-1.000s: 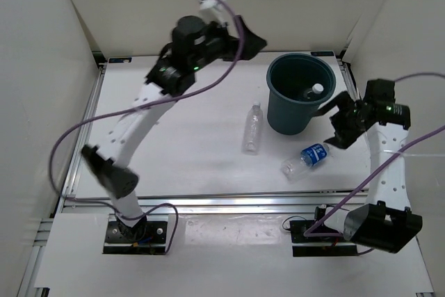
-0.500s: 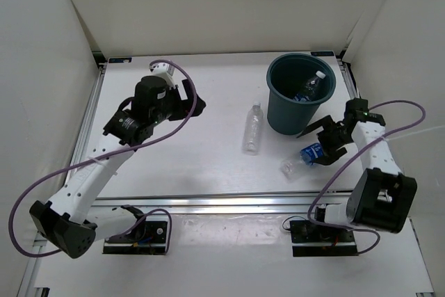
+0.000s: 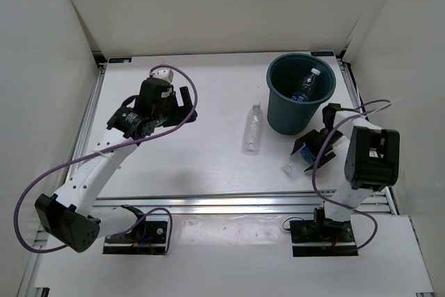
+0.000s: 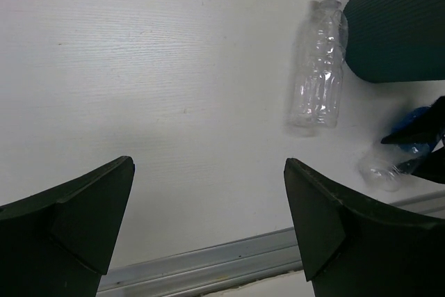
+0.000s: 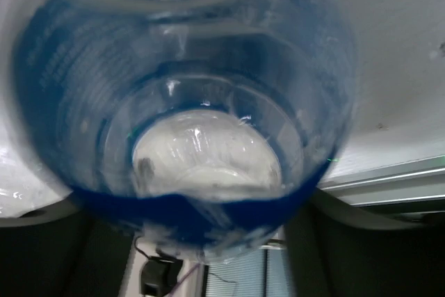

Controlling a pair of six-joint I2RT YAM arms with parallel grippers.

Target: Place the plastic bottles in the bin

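The dark teal bin (image 3: 281, 113) stands at the back right, with a blue-labelled bottle (image 3: 306, 87) leaning inside it. A plain clear bottle (image 3: 253, 127) lies on the table left of the bin; it also shows in the left wrist view (image 4: 318, 67). A second blue-labelled bottle (image 3: 296, 161) lies in front of the bin. My right gripper (image 3: 313, 147) is low over it, fingers spread on either side. That bottle (image 5: 195, 102) fills the right wrist view, blurred. My left gripper (image 3: 186, 106) is open and empty, far left of the bottles. No green bottle shows.
White walls close in the table on the left, back and right. A metal rail (image 3: 229, 203) runs along the near edge. In the left wrist view the bin (image 4: 400, 26) touches the clear bottle's cap end.
My left arm swung back from near the bin to the table's left half. A blue-labelled bottle now shows in the bin. My right gripper dropped down around the bottle on the table.
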